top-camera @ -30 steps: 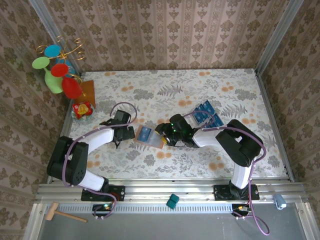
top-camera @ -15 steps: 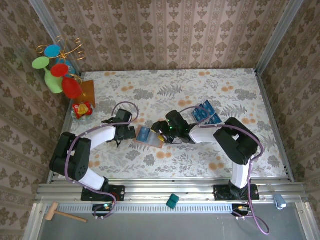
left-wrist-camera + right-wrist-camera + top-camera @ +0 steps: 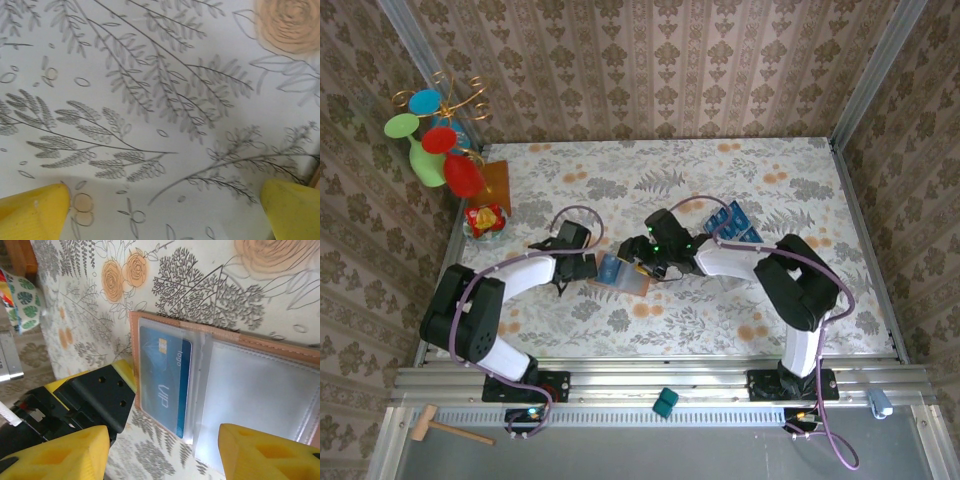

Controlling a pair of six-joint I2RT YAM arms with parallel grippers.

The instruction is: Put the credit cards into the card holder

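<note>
One credit card [image 3: 165,372] sits in the open card holder [image 3: 260,390] right under my right gripper [image 3: 162,435], jaws apart, empty. My left gripper [image 3: 162,195] gapes empty beside it; spare cards [image 3: 732,226] lie nearer my right arm.

I see my right gripper [image 3: 640,258] farther left and back over the card holder [image 3: 620,275], and my left gripper [image 3: 585,266] nearer its edge.

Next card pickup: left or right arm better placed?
Right. The right gripper, open, hovers over the card holder, nearer the credit cards; the left gripper sits at the holder's opposite edge.
</note>
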